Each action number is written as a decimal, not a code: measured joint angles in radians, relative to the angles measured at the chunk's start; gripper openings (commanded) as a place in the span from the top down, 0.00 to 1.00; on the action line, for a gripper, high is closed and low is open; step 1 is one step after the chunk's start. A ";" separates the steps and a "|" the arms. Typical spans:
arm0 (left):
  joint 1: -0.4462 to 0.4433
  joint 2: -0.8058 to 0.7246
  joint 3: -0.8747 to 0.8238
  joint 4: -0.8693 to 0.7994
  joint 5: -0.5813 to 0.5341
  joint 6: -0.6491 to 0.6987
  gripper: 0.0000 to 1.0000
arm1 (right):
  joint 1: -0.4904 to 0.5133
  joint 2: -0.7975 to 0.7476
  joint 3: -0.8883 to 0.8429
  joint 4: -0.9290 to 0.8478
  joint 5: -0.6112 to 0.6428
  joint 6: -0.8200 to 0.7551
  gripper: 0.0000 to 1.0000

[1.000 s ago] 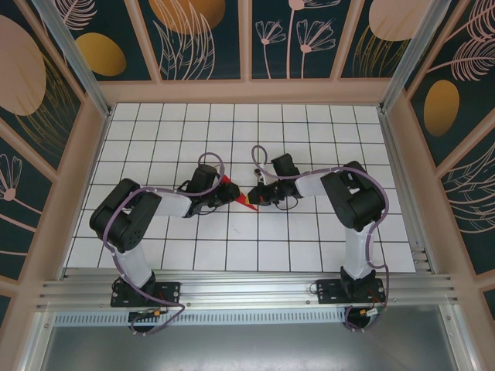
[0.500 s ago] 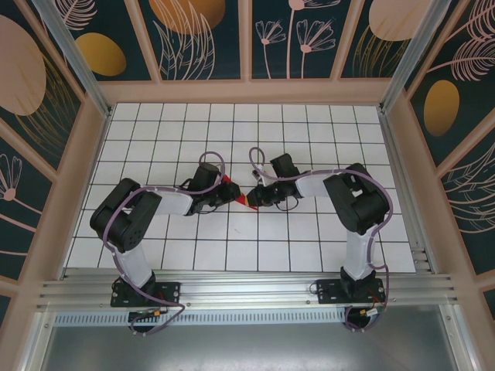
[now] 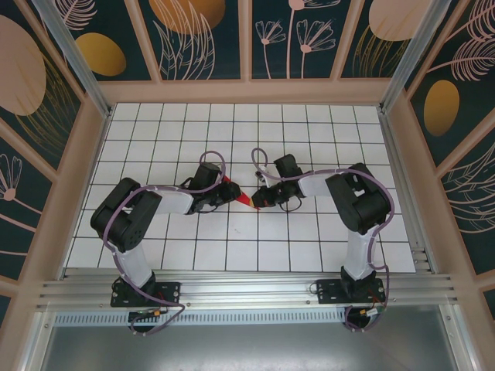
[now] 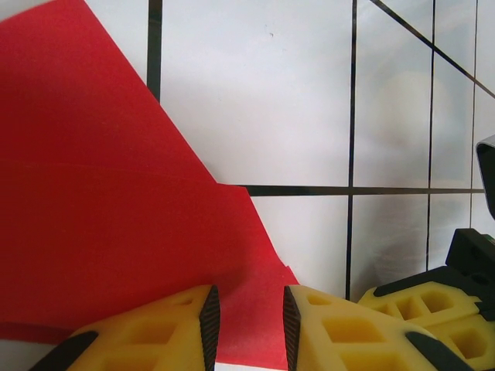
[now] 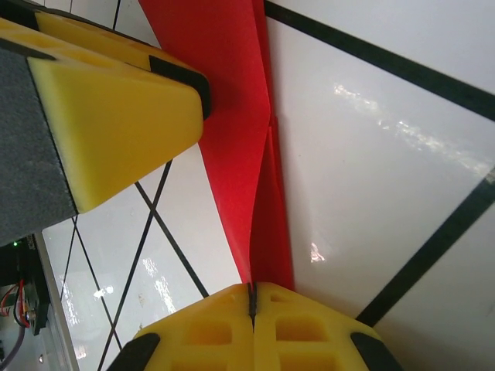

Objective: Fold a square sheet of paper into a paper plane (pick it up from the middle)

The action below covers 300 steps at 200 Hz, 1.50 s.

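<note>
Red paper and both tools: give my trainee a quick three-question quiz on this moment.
1. True or false: the right tool is shut on the red paper.
2. On the left tool, the jaws stand: A) pressed together; B) apart, with red paper showing in the gap; C) clamped on a pen.
3. Fill in: in the top view, the paper lies ___ the two tools.

Key: 1 true; 2 B; 3 between.
</note>
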<state>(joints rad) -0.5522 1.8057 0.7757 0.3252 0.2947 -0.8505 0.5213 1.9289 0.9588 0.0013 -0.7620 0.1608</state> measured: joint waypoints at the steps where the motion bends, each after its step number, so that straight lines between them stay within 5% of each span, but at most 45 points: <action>1: 0.000 0.000 0.000 0.000 0.000 0.000 0.69 | 0.000 0.000 0.000 0.000 0.000 0.000 0.98; 111: -0.003 0.005 0.021 -0.036 -0.009 0.000 0.69 | -0.022 -0.029 -0.035 -0.004 -0.009 0.001 0.87; 169: -0.003 0.006 0.024 -0.042 -0.011 0.001 0.69 | -0.039 -0.043 -0.058 -0.009 0.001 0.001 0.99; 200: -0.003 0.006 0.027 -0.047 -0.011 0.001 0.69 | -0.039 -0.068 -0.058 -0.018 0.014 0.004 0.85; 226: -0.003 0.007 0.029 -0.050 -0.012 0.001 0.69 | -0.041 -0.140 -0.058 -0.052 0.058 0.018 0.84; 300: -0.003 0.008 0.030 -0.054 -0.013 0.001 0.70 | 0.051 -0.129 0.003 -0.051 0.118 0.085 0.87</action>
<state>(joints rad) -0.5556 1.8141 0.8059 0.2714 0.2821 -0.8497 0.5720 1.7996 0.9623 -0.0498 -0.6441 0.2455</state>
